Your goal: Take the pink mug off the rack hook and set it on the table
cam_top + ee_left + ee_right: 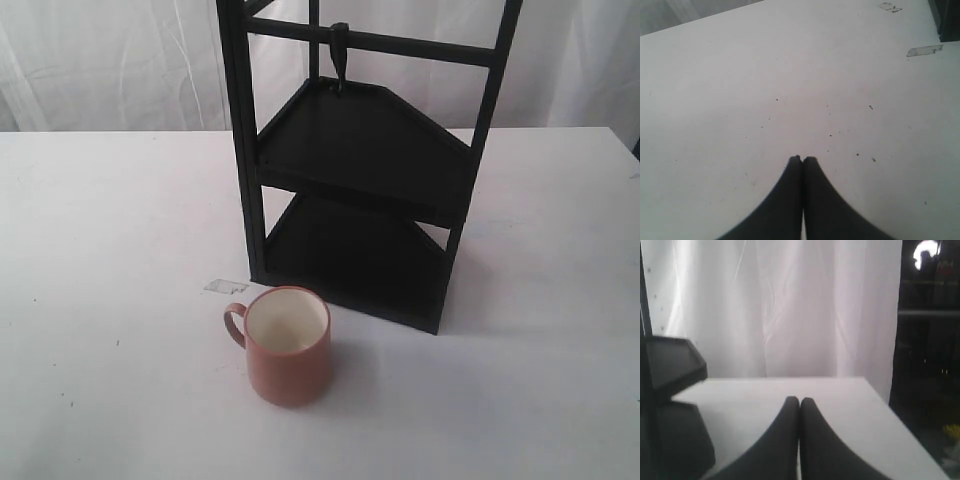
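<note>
At lower centre of the exterior view, shows the mug (pixel 288 345) upright on the table (pixel 110 250), mouth up, handle toward the frame's left. Stands just in front of the lower left corner of the rack (pixel 243 150), near it but apart, with a scrap of tape (pixel 225 286) just beside the handle. Leaves the hook (pixel 340 58) bare at top centre, hanging from the crossbar with nothing on it. Reads as task done: off the hook, down on the table, free of any grip.

Has neither arm in the exterior view. Finds the left gripper (pixel 802 159) clenched on nothing, fingertips pressed together over bare, speckled table. Finds the right gripper (pixel 800 400) likewise pinched closed and empty, aimed at the curtain (pixel 790 305), with the shelves (pixel 670 362) at that frame's left edge.

Could go wrong mainly through a careless arm move. Sweeping low across the lower centre would clip the mug, tip it, or shove it against the rack post. Looks empty and light, so would probably topple under a push near the rim, then roll with only the handle as a stop. Cannot judge the gap to the table's front edge, out of frame below, so cannot rule out a fall that way. Swinging the right arm into the shelves could also jolt the rack and nudge the mug.
</note>
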Motion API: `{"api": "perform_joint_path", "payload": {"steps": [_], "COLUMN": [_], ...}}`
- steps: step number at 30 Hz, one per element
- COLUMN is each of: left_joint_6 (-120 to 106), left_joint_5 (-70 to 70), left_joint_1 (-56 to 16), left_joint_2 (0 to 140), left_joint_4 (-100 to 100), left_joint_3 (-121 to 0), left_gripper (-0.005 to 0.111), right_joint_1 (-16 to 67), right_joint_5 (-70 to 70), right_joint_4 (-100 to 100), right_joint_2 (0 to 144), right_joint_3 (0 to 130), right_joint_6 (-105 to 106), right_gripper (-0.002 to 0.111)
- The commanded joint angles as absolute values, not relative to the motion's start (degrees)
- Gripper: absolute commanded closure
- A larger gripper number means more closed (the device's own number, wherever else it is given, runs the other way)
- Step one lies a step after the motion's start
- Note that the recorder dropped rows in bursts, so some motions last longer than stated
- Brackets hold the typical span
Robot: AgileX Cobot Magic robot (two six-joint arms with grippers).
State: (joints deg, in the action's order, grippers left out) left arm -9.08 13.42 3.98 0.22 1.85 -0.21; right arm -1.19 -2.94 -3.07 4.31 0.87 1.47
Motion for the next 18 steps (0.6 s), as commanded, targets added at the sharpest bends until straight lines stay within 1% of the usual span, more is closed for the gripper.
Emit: {"api": "perform_joint_path", "payload": {"steps": [1, 2, 6, 18], "left_joint_6": [-9.0, -9.0, -9.0, -9.0], "left_joint_5": [13.4, 13.4, 13.4, 13.4], "left_joint_1": [3.6, 3.6, 3.7, 3.7], "left_joint_2": [0.0, 0.0, 0.0, 0.0], "left_joint_4": [2.3, 2.3, 2.3, 2.3], "left_joint_3": [0.0, 0.0, 0.0, 0.0], "left_gripper": [0.107, 0.107, 0.107, 0.107], "right_joint_1": [-3.1, -4.3, -7.5, -7.5], "right_joint_5": [17.2, 19.5, 19.5, 19.5], "right_joint_4": [-2.8, -2.8, -2.8, -2.8], "right_joint_2": [0.0, 0.0, 0.0, 0.0], "right_joint_3": [0.0, 0.0, 0.0, 0.0], "right_joint_6": [1.2, 1.2, 1.2, 1.2], "right_gripper": [0.108, 0.108, 0.108, 0.108]}}
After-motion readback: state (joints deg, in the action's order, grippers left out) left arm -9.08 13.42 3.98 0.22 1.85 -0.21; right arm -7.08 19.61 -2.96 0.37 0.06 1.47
